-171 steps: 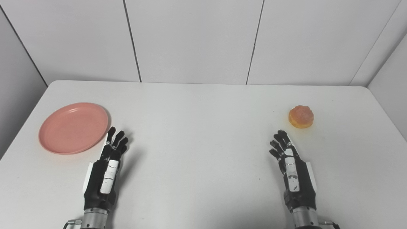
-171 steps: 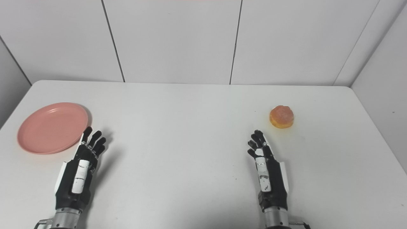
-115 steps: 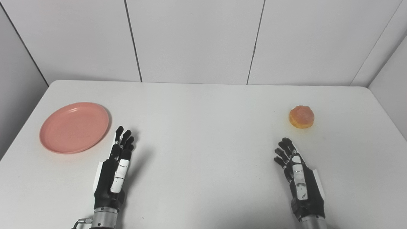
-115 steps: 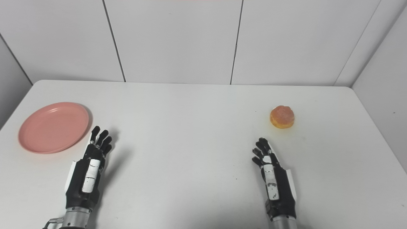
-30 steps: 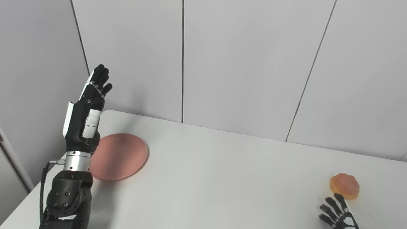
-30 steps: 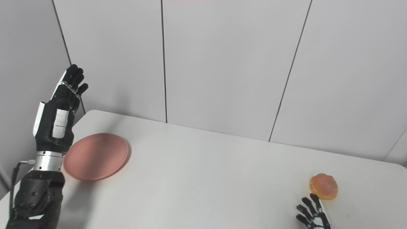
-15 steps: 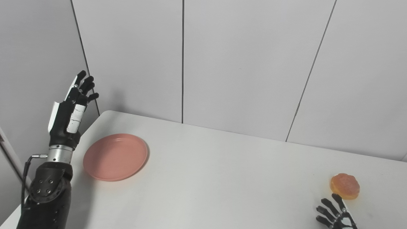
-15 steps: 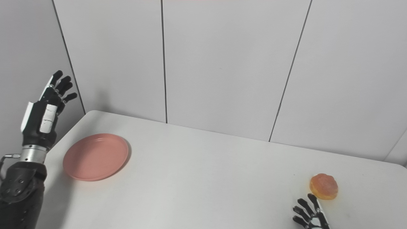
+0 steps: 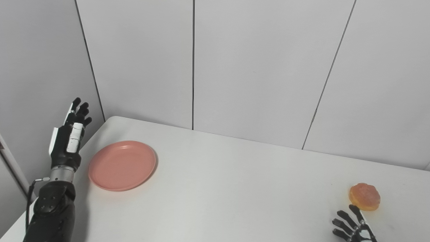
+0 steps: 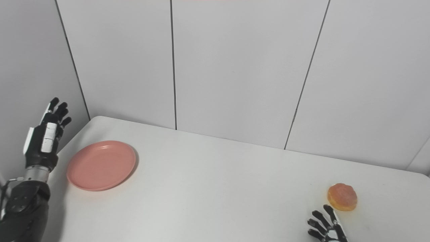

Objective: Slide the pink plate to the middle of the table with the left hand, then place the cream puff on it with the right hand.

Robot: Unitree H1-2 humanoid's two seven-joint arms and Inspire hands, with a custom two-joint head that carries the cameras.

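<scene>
left hand (image 9: 67,141) raised, fingers spread, empty, beside pink plate (image 9: 122,165), right hand (image 9: 352,228) splayed near cream puff (image 9: 364,196)

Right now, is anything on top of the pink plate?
Nothing: the pink plate lies bare on the table. The cream puff sits far right. The table under the plate is hidden.

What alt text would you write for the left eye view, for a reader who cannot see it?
A round pink plastic plate lies near the left end of a white table, with the robot's open left hand raised beside it, not touching. A round orange cream puff sits far right, just beyond the open right hand.
</scene>
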